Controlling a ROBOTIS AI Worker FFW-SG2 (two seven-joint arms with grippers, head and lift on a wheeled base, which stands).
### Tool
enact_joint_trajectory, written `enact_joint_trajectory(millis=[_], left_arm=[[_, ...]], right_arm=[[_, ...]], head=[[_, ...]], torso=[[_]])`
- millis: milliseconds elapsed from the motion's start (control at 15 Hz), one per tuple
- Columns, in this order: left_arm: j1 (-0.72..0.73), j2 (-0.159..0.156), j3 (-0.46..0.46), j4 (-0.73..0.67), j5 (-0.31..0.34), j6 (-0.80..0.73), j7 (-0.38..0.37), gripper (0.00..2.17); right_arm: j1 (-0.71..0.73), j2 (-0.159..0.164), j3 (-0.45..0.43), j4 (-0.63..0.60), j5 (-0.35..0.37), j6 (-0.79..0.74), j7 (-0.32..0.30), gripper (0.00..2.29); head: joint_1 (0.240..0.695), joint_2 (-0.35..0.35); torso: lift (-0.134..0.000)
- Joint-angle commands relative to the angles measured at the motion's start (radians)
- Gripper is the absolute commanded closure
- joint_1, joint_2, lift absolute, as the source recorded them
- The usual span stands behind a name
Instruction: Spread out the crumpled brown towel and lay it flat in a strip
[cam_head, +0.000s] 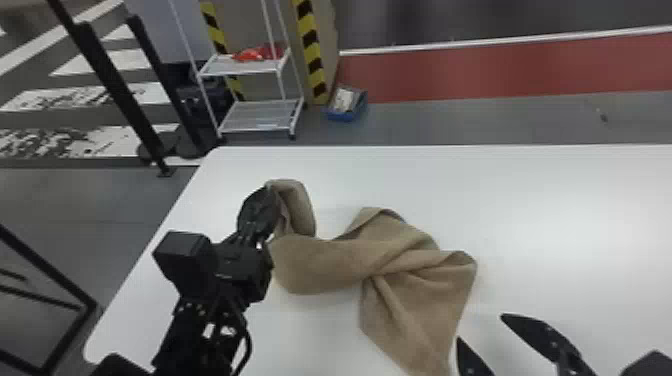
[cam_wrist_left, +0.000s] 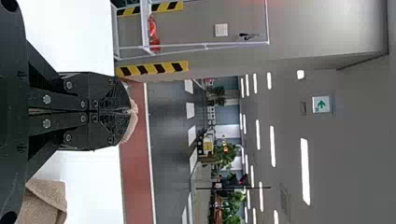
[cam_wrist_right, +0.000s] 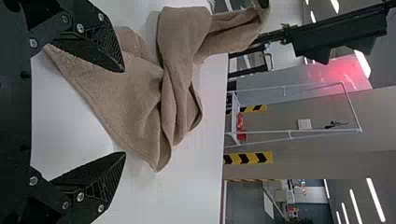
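Observation:
My left gripper (cam_head: 270, 192) holds one end of the brown towel (cam_head: 400, 265) raised above the table's left part. From there the cloth drops and runs right, twisted and folded, to a corner near the front edge. In the left wrist view my left gripper (cam_wrist_left: 126, 112) is shut with a bit of towel (cam_wrist_left: 134, 122) at its tips. My right gripper (cam_head: 482, 327) is at the front right, beside the towel. The right wrist view has my right gripper (cam_wrist_right: 125, 112) open, one finger over the towel (cam_wrist_right: 135, 100), the other over bare table.
The white table (cam_head: 565, 215) extends right and behind the towel. Beyond its far edge stand a wire shelf rack (cam_head: 260, 112) and a blue box (cam_head: 346, 105) on the floor. Black posts (cam_head: 107, 75) rise past the left edge.

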Motion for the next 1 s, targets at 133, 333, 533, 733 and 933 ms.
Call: enact_joint_trajectory(millis=[133,333,533,733,933], left_arm=[[-0.005,-0.001,-0.008,0.017,0.0,0.002,-0.001,1.38],[-0.007,-0.001,-0.014,0.017,-0.009,0.002,-0.001,1.38],[-0.007,-0.001,-0.015,0.02,-0.009,-0.001,-0.001,1.38],[-0.012,-0.001,-0.018,0.029,-0.009,0.002,-0.002,1.38],[-0.016,-0.001,-0.024,0.035,-0.01,0.002,-0.002,1.38]], right_arm=[[0.001,-0.012,0.095,0.0,0.106,0.034,-0.008,0.29],[-0.021,-0.018,0.138,0.005,0.148,0.11,-0.006,0.29],[-0.028,-0.019,0.159,0.005,0.181,0.15,-0.006,0.33],[-0.047,-0.018,0.164,0.0,0.192,0.245,-0.005,0.57],[-0.054,-0.018,0.165,0.0,0.189,0.258,-0.003,0.59]], head=[[0.695,0.289],[0.695,0.314],[0.695,0.334],[0.695,0.341],[0.695,0.335]], torso=[[-0.124],[-0.124],[-0.124],[-0.124],[-0.124]])
